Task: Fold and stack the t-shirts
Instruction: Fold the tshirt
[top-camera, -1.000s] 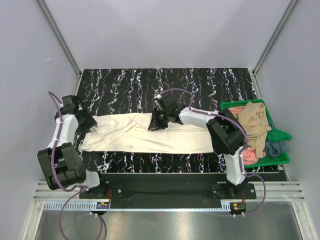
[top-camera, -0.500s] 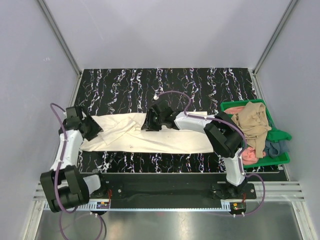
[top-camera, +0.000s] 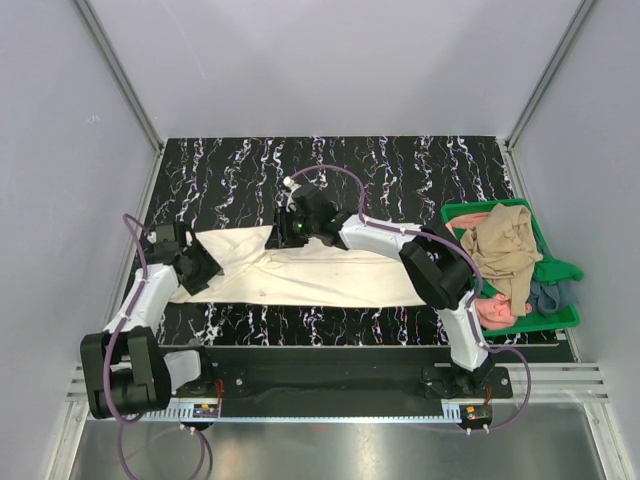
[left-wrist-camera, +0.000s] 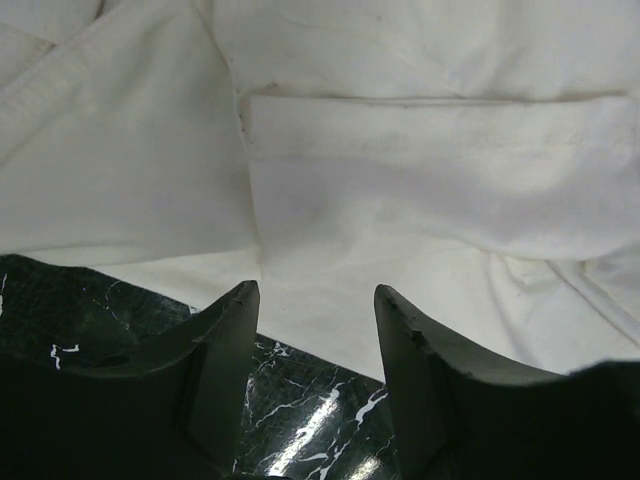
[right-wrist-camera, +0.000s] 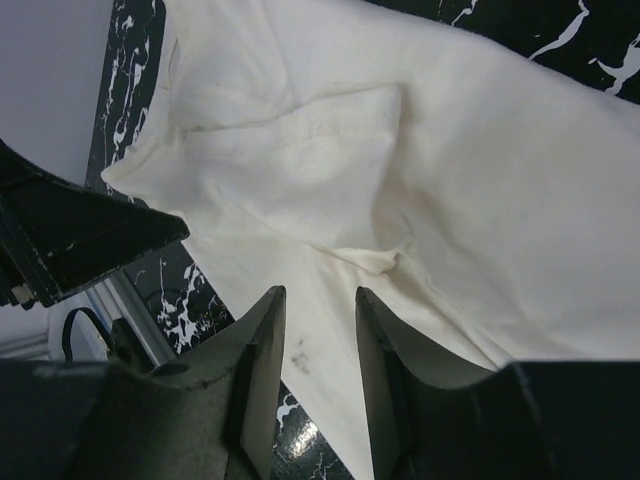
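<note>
Cream t-shirt lies lengthwise across bench, left end now less bunched. Right claw shifted leftward, left claw drawn nearer shirt edge; both parted, empty. Likely regrasp for next fold.

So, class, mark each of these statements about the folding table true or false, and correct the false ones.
1. The cream t-shirt lies on the black marbled table. True.
2. The tan t-shirt is spread flat on the table. False: it sits bunched in the green bin.
3. The left end effector is clamped on the cream t-shirt. False: its jaws stand apart with nothing between them, at the shirt's left end.
4. The green bin sits at the right side of the table. True.
5. The right end effector hangs over the green bin. False: it is over the cream t-shirt, jaws apart.
</note>
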